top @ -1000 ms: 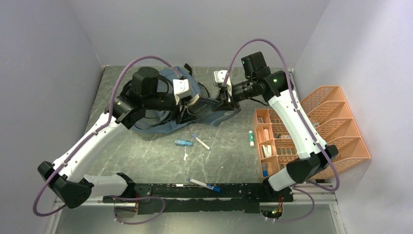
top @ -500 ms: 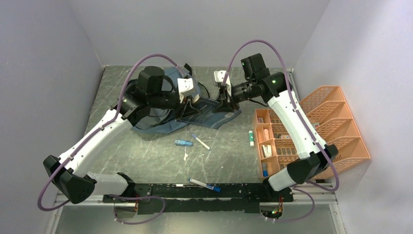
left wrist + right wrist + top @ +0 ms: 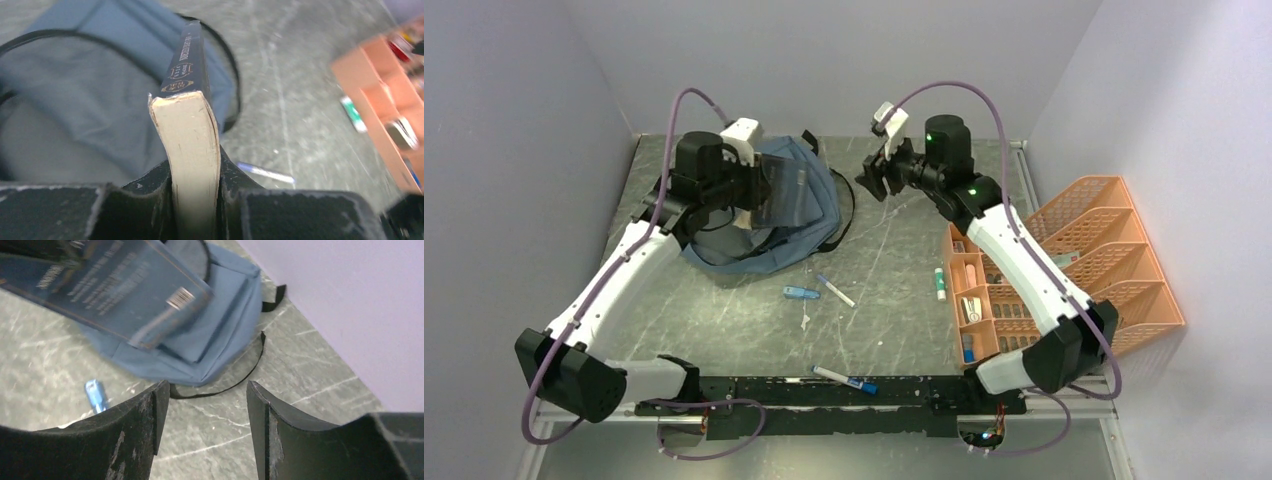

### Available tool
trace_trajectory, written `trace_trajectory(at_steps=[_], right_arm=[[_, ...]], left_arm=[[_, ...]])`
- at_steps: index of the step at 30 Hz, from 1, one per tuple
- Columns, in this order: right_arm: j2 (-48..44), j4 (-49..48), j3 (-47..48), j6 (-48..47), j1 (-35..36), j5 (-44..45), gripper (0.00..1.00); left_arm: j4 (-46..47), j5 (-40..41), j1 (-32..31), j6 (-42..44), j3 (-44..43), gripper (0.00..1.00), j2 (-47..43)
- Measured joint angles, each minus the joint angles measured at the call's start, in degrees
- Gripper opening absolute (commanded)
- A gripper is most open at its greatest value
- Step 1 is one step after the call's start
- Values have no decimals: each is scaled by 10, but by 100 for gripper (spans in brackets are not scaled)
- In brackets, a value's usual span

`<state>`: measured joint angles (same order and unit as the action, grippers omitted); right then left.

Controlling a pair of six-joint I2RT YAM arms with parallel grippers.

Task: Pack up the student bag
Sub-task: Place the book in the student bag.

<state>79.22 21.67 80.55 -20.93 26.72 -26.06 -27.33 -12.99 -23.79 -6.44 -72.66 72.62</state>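
**Presently: book gripped above the student bag**

- Student bag [image 3: 746, 262]: a soft grey-blue backpack lying flat at the far left of the table [image 3: 904, 320], close to the back wall. Black straps trail off its right side. In the right wrist view, the front pocket [image 3: 220, 315] faces up.
- Left gripper [image 3: 754, 190]: clenched on a book [image 3: 786, 195], with one finger pressed on each cover. The left wrist view shows cream page edges [image 3: 192, 135] facing the camera between the fingers. It also shows a dark navy spine with gold lettering, too blurred to read. The book hangs over the bag's middle, clear of the table.
- Right gripper [image 3: 874, 180]: released and grasping nothing, with its jaws spread. It hovers at the far centre of the table, to the right of the bag and apart from it.
- Small blue object [image 3: 800, 293]: on the table just near of the bag. Its type cannot be told.
- White pen [image 3: 836, 291]: beside the blue object, on its right, lying at a slant.
- White marker with a blue cap [image 3: 844, 379]: at the near edge, against the black rail.
- White tube with a green cap [image 3: 940, 283]: just left of the organiser.
- Orange compartment organiser [image 3: 956, 262]: on the right of the table, holding small items that are too small to name.
- Orange mesh tray rack [image 3: 1114, 260]: on the right, against the wall and touching the organiser.
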Motion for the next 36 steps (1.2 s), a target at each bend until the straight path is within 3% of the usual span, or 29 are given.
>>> trace_trajectory(at_steps=[7, 19, 27, 36], right_arm=[[125, -56, 48, 118, 30, 101, 66], [362, -41, 245, 140, 235, 244, 74], [507, -29, 416, 118, 297, 312, 81], [626, -35, 477, 68, 325, 407, 87]], left_arm=[[-23, 180, 32, -61, -1, 5, -38], [-96, 547, 46, -83, -67, 5, -121], [-115, 635, 45, -89, -67, 5, -140], [-124, 667, 33, -90, -66, 5, -143]])
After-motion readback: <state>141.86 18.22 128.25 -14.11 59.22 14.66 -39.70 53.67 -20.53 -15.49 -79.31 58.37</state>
